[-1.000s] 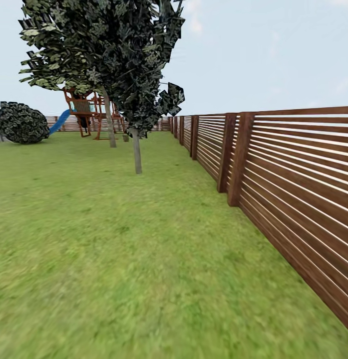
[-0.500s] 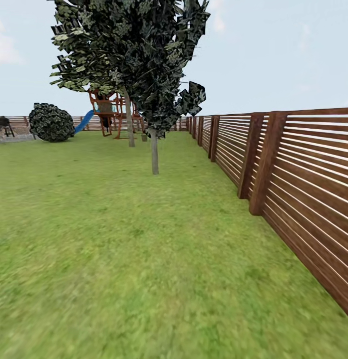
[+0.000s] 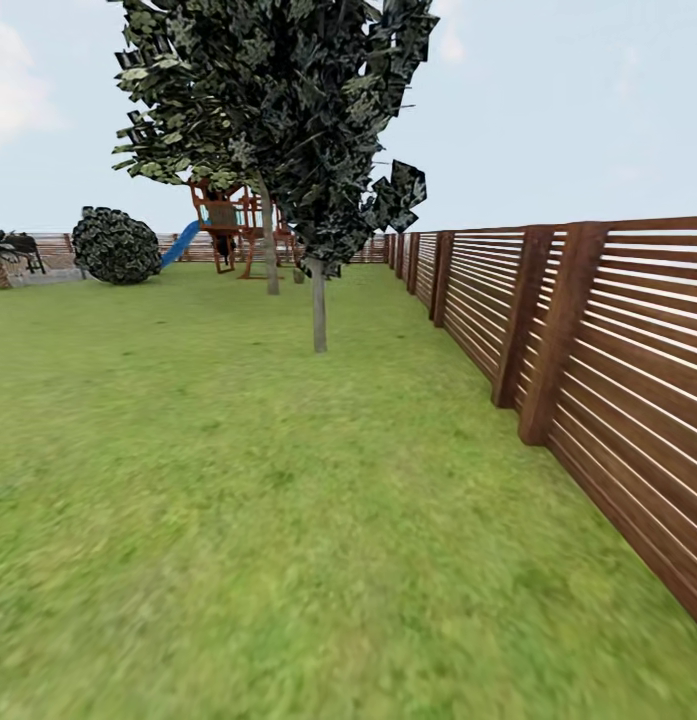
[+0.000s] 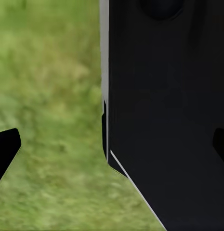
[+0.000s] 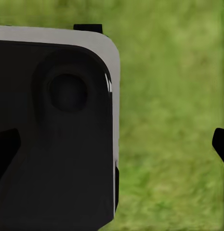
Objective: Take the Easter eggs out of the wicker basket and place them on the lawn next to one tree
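Head view: wide green grass lawn (image 3: 238, 520) running ahead, brown slatted wooden fence (image 3: 588, 350) along its right edge. Dark-leaved tree with thin grey trunk (image 3: 318, 305) standing mid-lawn near the fence; wooden play tower with blue slide (image 3: 228, 225) and a round dark bush (image 3: 116, 246) by the far edge.

Left wrist view: left tool (image 4: 112, 144) with black fingertips (image 4: 6, 149) spread wide apart, empty, in front of a dark robot body panel (image 4: 164, 120) and blurry grass.

Right wrist view: right tool (image 5: 114, 147) likewise spread, empty, over grass beside a black grey-edged panel (image 5: 59, 134).
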